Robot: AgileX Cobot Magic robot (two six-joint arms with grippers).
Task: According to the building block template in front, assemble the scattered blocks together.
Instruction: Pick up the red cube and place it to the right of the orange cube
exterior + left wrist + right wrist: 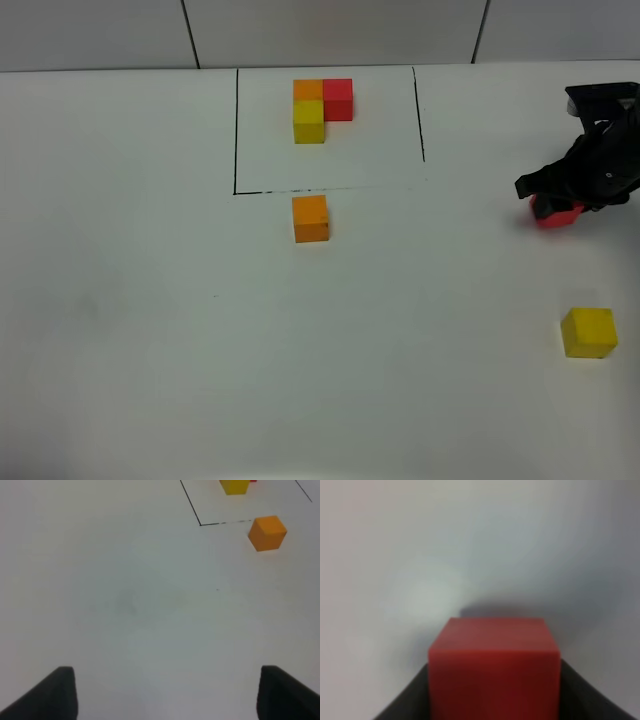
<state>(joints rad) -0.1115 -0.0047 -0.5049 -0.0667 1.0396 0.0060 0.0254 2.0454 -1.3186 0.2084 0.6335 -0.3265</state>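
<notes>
The template (322, 108) is an orange, red and yellow L-shaped cluster inside a thin black frame (236, 130) at the far middle of the table. A loose orange cube (310, 218) sits just in front of the frame and also shows in the left wrist view (267, 532). A loose yellow cube (588, 332) lies at the near right. My right gripper (557, 203) is at the right edge, shut on the loose red cube (556, 213), which fills the gap between the fingers in the right wrist view (494, 670). My left gripper (167, 695) is open and empty over bare table.
The white table (150, 300) meets a grey panelled wall (100, 30) at the back. The template's yellow cube (234, 486) and a corner of the frame line (200, 524) show in the left wrist view.
</notes>
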